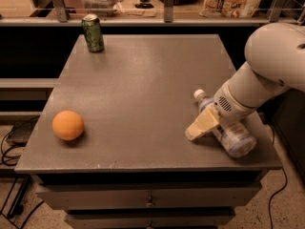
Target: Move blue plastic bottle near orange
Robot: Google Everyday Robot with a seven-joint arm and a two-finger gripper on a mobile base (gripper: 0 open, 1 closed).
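The blue plastic bottle (234,138) lies on its side near the table's right front corner, its white cap (199,94) pointing toward the back left. My gripper (205,126) is low over the bottle's middle, its cream tip on the bottle's left side, almost on the tabletop. The white arm (267,70) comes in from the right and hides part of the bottle. The orange (68,125) sits on the table near the left front edge, far from the bottle.
A green soda can (93,33) stands upright at the table's back left corner. The grey table (143,85) has drawers below. A rail and a shelf with packages run behind it. Cables lie on the floor at left.
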